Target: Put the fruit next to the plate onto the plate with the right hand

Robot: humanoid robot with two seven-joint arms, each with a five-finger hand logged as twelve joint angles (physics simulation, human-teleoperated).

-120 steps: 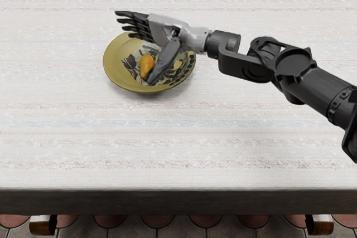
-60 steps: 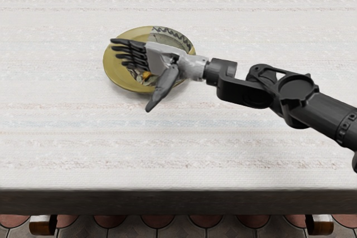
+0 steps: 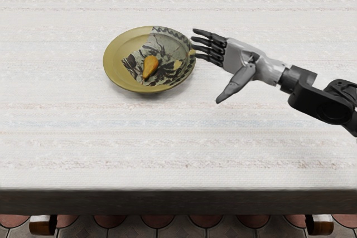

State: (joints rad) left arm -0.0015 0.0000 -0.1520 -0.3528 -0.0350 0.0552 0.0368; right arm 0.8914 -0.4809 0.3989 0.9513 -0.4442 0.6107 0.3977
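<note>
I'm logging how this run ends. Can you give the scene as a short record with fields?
fruit: orange, pear-shaped, lying inside the plate
plate: yellow with a dark pattern, on the table
right robot hand: open, holds nothing, just right of the plate, fingers pointing at its rim
left arm: not in view
task state: fruit is on the plate

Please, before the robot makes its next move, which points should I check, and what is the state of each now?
1. Pear lies on the plate: ok.
2. Right hand holds nothing, fingers spread: ok.
3. Fingers clear of the plate's right rim: cannot tell, they look very close.
4. Plate sits flat on the table: ok.
5. Left arm's position: cannot tell, out of view.
</note>
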